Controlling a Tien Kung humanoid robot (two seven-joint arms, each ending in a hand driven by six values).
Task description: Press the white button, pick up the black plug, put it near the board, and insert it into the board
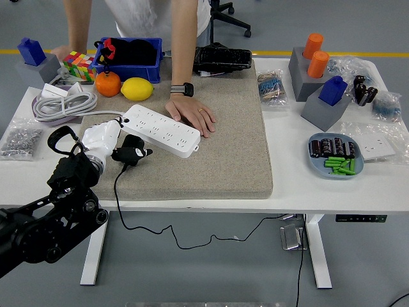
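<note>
Black plug (132,150) sits at the left-centre of the frame, on the beige mat (217,160) just below the left end of the white power strip (161,130), its black cord (121,211) trailing down over the table's near edge. The robot's left hand (108,142), white with dark fingertips, is directly to the plug's left and touching it: the hand is open, not closed on the plug, which rests on the mat. The black left arm (48,211) runs from the lower left corner of the frame up to that hand.

The power strip lies diagonally on the mat, from upper left down to the right, with the plug just beside its left portion but not in any socket. At the top centre a person leans over the table; one hand (192,115), with a dark watch (183,89) at the wrist, rests flat on the mat with its fingers touching the strip's upper right edge. Above the strip, in the upper left, sit a lemon (137,89) and an orange (108,84) in front of a blue bin (128,61).
</note>
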